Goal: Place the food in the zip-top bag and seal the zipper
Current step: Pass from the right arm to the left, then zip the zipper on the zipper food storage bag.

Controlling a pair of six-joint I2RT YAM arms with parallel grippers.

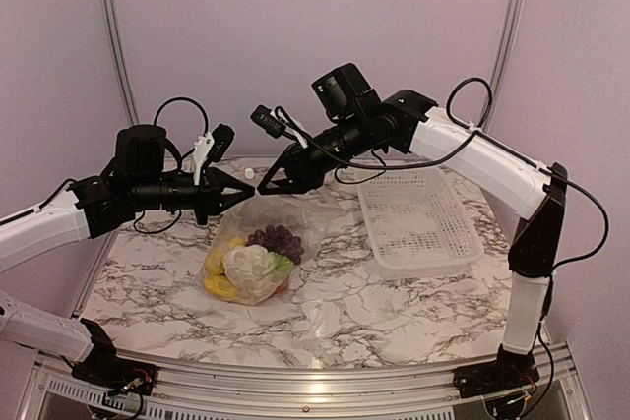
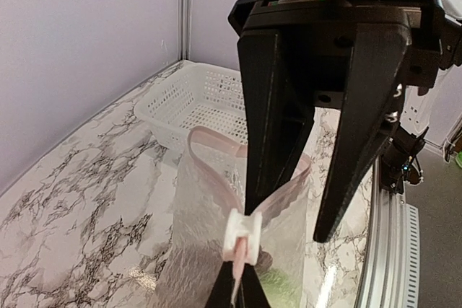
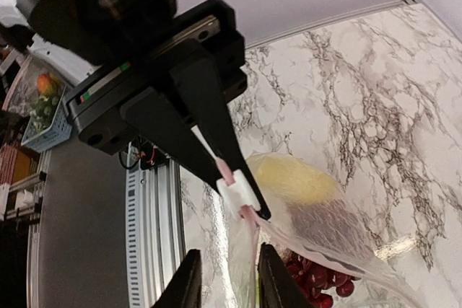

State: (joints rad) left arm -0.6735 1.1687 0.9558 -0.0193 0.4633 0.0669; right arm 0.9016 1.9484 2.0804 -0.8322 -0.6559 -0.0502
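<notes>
- The left gripper (image 2: 234, 295) has its fingers pressed together on the zipper (image 2: 238, 256), pinching the pink strip just below a small white slider (image 2: 243, 234).
- In the right wrist view, that slider sits against the tip of the closed left fingers, with the strip running out on both sides of it.
- The right gripper (image 3: 229, 252) faces it, tip to tip. Its jaws are spread with a clear gap, and the frames show them pinching nothing.
- In the left wrist view, the zipper loops past one of the right gripper's dark fingers (image 2: 271, 128), and thin plastic lies in the gap between the pair.
- The zip-top bag (image 2: 198, 250) hangs from the pinched strip. Its mouth is raised between the two grippers and its lower part rests on the marble table (image 1: 394, 302).
- The food is inside the bag:
  - the dark purple grape bunch (image 1: 279, 239) lies toward the far side;
  - the white cauliflower (image 1: 248, 263) with green leaves is in the middle;
  - a yellow piece (image 1: 219, 258) lies on the left;
  - something red shows at the near right edge of the pile, too small to name.
- A white lattice basket (image 1: 379, 235) stands on the table to the right, apart from the bag.
</notes>
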